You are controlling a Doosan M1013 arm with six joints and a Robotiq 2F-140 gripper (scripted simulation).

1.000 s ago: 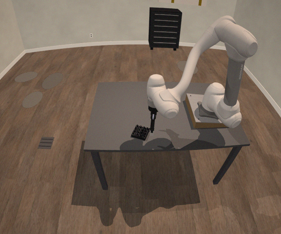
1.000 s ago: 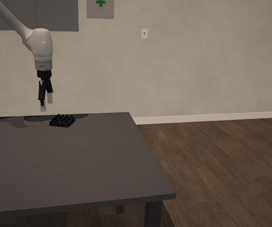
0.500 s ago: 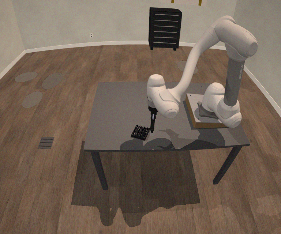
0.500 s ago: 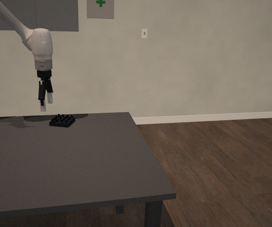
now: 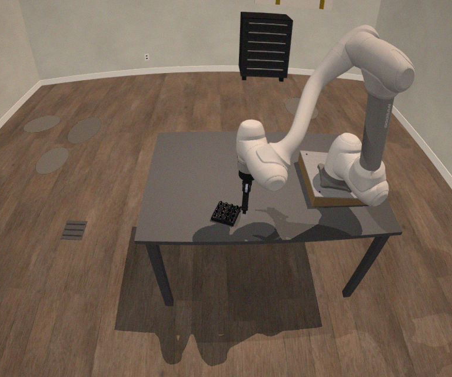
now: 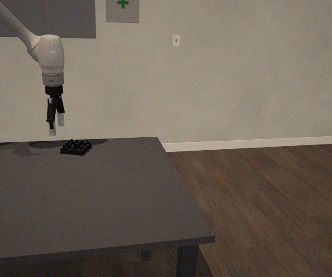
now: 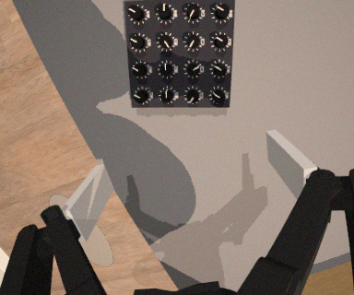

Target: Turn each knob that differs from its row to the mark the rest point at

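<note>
Wrist view: knob box sits flat on bench, off to one side of jaws. Jaws wide apart, nothing between them. Likely odd knobs: B3 and C2. Knobs look small, rigid, perhaps slick; best grip low on opposite sides, centred, light squeeze, pure twist. Box probably light (weight unseen), may skid if pushed sideways. Neighbours crowd close, so narrow jaws before descending.
</note>
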